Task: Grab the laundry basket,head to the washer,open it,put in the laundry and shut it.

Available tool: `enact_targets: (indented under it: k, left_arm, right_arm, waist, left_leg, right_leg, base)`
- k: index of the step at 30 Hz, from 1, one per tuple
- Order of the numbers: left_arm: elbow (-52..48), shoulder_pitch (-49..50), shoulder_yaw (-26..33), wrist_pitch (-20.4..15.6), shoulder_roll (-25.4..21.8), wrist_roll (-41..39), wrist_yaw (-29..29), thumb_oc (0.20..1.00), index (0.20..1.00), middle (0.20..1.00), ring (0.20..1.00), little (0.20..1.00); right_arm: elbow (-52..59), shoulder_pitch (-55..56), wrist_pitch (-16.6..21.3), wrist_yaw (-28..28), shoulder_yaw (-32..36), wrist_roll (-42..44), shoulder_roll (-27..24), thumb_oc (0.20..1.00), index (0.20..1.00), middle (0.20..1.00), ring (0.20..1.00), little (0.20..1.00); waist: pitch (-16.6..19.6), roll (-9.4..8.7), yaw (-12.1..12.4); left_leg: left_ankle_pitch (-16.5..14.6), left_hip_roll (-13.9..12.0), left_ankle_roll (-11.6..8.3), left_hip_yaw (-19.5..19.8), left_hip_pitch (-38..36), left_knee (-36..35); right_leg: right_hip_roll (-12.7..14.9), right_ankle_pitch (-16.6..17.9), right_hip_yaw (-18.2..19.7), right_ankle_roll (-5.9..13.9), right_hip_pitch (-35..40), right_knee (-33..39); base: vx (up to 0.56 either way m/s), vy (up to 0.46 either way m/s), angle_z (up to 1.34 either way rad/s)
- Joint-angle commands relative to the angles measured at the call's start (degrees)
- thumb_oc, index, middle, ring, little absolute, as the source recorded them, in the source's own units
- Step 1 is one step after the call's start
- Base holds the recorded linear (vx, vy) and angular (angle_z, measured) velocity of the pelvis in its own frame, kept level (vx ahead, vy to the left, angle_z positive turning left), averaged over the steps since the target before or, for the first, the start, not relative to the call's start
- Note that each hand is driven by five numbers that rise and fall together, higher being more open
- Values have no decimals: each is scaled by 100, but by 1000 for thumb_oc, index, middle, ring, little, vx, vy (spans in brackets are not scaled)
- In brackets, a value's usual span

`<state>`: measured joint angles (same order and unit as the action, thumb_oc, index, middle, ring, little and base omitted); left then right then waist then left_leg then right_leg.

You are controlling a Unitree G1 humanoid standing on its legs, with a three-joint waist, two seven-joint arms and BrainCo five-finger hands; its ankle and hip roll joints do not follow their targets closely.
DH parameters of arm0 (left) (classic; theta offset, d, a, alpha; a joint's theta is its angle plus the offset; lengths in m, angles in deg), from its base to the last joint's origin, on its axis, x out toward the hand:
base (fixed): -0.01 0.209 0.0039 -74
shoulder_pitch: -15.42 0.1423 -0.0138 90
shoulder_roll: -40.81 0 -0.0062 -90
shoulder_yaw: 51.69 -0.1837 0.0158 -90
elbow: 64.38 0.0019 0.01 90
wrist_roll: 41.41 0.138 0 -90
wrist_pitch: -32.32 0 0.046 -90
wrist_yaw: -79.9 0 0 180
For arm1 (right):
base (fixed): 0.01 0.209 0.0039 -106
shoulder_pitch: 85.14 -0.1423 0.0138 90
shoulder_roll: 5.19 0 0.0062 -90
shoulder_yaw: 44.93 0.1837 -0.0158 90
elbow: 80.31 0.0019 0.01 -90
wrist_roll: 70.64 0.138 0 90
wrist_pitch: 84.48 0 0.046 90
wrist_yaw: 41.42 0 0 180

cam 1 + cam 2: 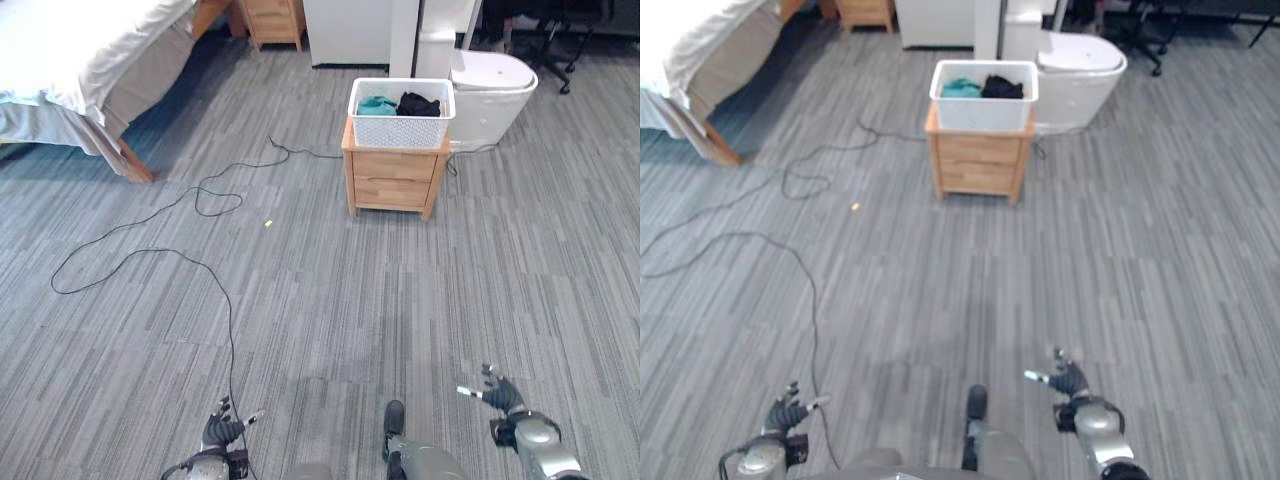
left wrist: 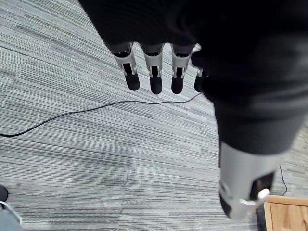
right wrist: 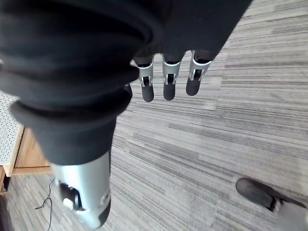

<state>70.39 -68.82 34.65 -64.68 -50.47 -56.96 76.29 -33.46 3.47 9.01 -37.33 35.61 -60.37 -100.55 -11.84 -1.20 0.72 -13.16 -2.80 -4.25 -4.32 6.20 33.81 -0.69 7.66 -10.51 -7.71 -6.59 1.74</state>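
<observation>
The white laundry basket, with teal and black laundry inside, sits on a small wooden nightstand well ahead across the grey floor, a white toilet just behind it. The left hand and right hand hang low, fingers relaxed and empty. This looks like the approach step: the next move calls for walking up and reaching both hands to the basket's sides.
</observation>
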Motion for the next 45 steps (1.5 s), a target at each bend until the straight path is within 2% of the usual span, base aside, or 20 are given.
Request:
enact_targets:
  k: [1, 3, 4, 5, 6, 8, 11, 12, 14, 17, 19, 21, 23, 29, 34, 36, 37, 39, 43, 45]
  left_arm:
    - [-171, -93, -147, -103, -322, -35, -13, 1000, 1000, 1000, 1000, 1000]
    - [-230, -71, -165, -88, -349, -18, -23, 1000, 1000, 1000, 1000, 1000]
    - [-273, -48, -158, -80, -362, -18, -32, 1000, 1000, 1000, 1000, 1000]
    - [-316, -33, -152, -67, -387, -6, -61, 1000, 1000, 1000, 1000, 1000]
    - [-317, -31, -152, -68, -387, -6, -61, 1000, 1000, 1000, 1000, 1000]
    - [-348, -25, -147, -55, -395, -3, -93, 1000, 1000, 1000, 1000, 1000]
    - [-358, 106, -76, -25, -411, 76, -58, 1000, 1000, 1000, 1000, 1000]
    - [-360, 109, -76, -24, -412, 76, -58, 1000, 1000, 1000, 1000, 1000]
    - [-313, 109, -54, -20, -471, 110, -38, 1000, 1000, 1000, 1000, 1000]
    - [-319, 5, -42, -3, -602, 103, -71, 1000, 1000, 1000, 1000, 1000]
    - [-319, 3, -43, -3, -601, 103, -70, 1000, 1000, 1000, 1000, 1000]
    - [-398, -14, 4, -8, -665, 150, -127, 1000, 1000, 1000, 1000, 1000]
    - [-377, 12, 21, 13, -664, 97, -80, 1000, 1000, 1000, 1000, 1000]
    - [-226, -16, 67, 11, -493, 139, -75, 1000, 1000, 1000, 1000, 1000]
    - [-82, 71, 76, -13, -436, 206, -29, 1000, 1000, 1000, 1000, 1000]
    - [-51, 113, 39, -3, -409, 204, -31, 1000, 1000, 1000, 1000, 1000]
    - [-130, 153, -34, 4, -389, 185, 6, 1000, 1000, 1000, 1000, 1000]
    - [-132, 130, -124, 19, -363, 185, 36, 1000, 1000, 1000, 1000, 1000]
    - [-48, 19, -227, 29, -321, 178, 43, 1000, 1000, 1000, 1000, 1000]
    - [-56, -12, -318, 30, -314, 231, 63, 1000, 1000, 1000, 1000, 1000]
  right_arm:
    - [87, 51, 114, 108, -11, 300, -68, 1000, 1000, 1000, 1000, 1000]
    - [98, 73, 95, 129, -10, 290, -87, 1000, 1000, 1000, 1000, 1000]
    - [91, 86, 85, 146, -18, 273, -90, 1000, 1000, 1000, 1000, 1000]
    - [51, 89, 83, 192, -24, 256, -89, 1000, 1000, 1000, 1000, 1000]
    - [51, 91, 83, 192, -25, 256, -88, 1000, 1000, 1000, 1000, 1000]
    - [11, 67, 85, 228, -8, 238, -45, 1000, 1000, 1000, 1000, 1000]
    - [48, 148, 77, 166, 15, 130, 39, 1000, 1000, 1000, 1000, 1000]
    - [49, 152, 76, 166, 15, 129, 40, 1000, 1000, 1000, 1000, 1000]
    - [45, 90, 77, 110, -22, 52, 156, 1000, 1000, 1000, 1000, 1000]
    - [141, -57, 84, 91, -110, 71, 266, 1000, 1000, 1000, 1000, 1000]
    - [141, -58, 84, 91, -110, 71, 265, 1000, 1000, 1000, 1000, 1000]
    - [229, -82, 93, 66, -176, 52, 326, 1000, 1000, 1000, 1000, 1000]
    - [334, -47, 38, 26, -205, 26, 272, 1000, 1000, 1000, 1000, 1000]
    - [294, -35, -2, -6, -176, -26, 215, 1000, 1000, 1000, 1000, 1000]
    - [251, 106, 3, -82, -171, -36, 200, 1000, 1000, 1000, 1000, 1000]
    - [289, 198, 26, -76, -129, -2, 172, 1000, 1000, 1000, 1000, 1000]
    - [399, 237, 81, -49, -117, 98, 95, 1000, 1000, 1000, 1000, 1000]
    - [407, 234, 85, -7, -58, 155, 14, 1000, 1000, 1000, 1000, 1000]
    - [366, 188, 54, 49, -22, 187, -65, 1000, 1000, 1000, 1000, 1000]
    - [338, 179, 61, 63, 3, 193, -101, 1000, 1000, 1000, 1000, 1000]
  waist:
    - [-142, -290, 19]
    - [-165, -326, 83]
    - [-169, -309, 133]
    - [-171, -256, 210]
    - [-193, -259, 217]
    - [-164, -241, 363]
    - [19, -254, 416]
    - [23, -258, 419]
    - [123, -390, 501]
    - [58, -455, 496]
    - [78, -448, 503]
    - [-20, -333, 382]
    - [-122, -183, 124]
    - [-232, -188, -42]
    - [-39, -203, -145]
    - [67, -143, -203]
    - [64, -116, -209]
    - [62, -138, -219]
    - [44, -218, -165]
    - [29, -280, -133]
  left_leg:
    - [614, 220, 332, -299, 2, -1194]
    - [751, 228, 352, -367, 444, -1676]
    - [1006, 199, 322, -367, 555, -2027]
    - [1602, 138, 198, -333, 782, -2630]
    - [1587, 140, 197, -340, 752, -2626]
    - [1945, 31, 115, -387, 1057, -3111]
    - [1974, 53, 222, -399, 770, -3250]
    - [1968, 54, 222, -403, 773, -3243]
    - [1708, 171, 370, -506, 649, -3022]
    - [1431, 293, 583, -607, 433, -2896]
    - [1441, 279, 581, -611, 457, -2899]
    - [1194, 332, 732, -607, -34, -2983]
    - [926, 398, 701, -472, -763, -3360]
    - [421, 497, 600, -290, -1410, -3286]
    - [219, 491, 478, -89, -1806, -3198]
    - [491, 293, 229, -79, -1786, -2839]
    - [858, 110, 50, -105, -1470, -1952]
    - [1101, -50, -15, -156, -1241, -1359]
    - [873, 137, 184, -106, -702, -1337]
    - [552, 344, 328, -86, -344, -1661]
  right_leg:
    - [448, -720, -245, 1027, 280, -151]
    - [436, -869, -141, 1024, 535, -77]
    - [380, -930, -90, 1007, 660, -48]
    - [251, -1036, 0, 994, 866, 6]
    - [255, -1046, 6, 996, 895, 5]
    - [199, -1177, 141, 1032, 1197, 40]
    - [266, -1322, 249, 1140, 1405, -77]
    - [269, -1325, 252, 1142, 1403, -79]
    - [566, -1288, 317, 1357, 1432, -444]
    - [766, -764, 404, 1564, 1024, -1560]
    - [753, -748, 412, 1560, 998, -1554]
    - [803, -499, 320, 1468, 319, -2365]
    - [722, -622, -272, 1391, -303, -1445]
    - [808, -125, -748, 1610, -742, -201]
    - [854, 72, -678, 1591, -691, -194]
    - [735, 36, -680, 1443, -514, -271]
    - [598, -62, -673, 1271, -280, -259]
    - [474, -253, -640, 1086, -70, -217]
    - [438, -509, -454, 1015, 173, -134]
    - [426, -614, -286, 1062, 352, -38]
  base:
    - [327, 37, -18]
    - [319, 40, -7]
    - [332, 73, 6]
    - [334, 73, -8]
    - [359, 96, -14]
    - [398, 155, -11]
    - [430, 215, -23]
    - [541, 319, -54]
    - [417, 286, -58]
    - [251, 212, -60]
    - [122, 108, 2]
    - [436, 271, -7]
    - [663, 175, -5]
    - [430, -23, 46]
    - [348, -107, 45]
    - [464, -286, 38]
    - [418, -345, 26]
    - [331, -260, -10]
    - [224, -84, -40]
    - [202, -12, -49]
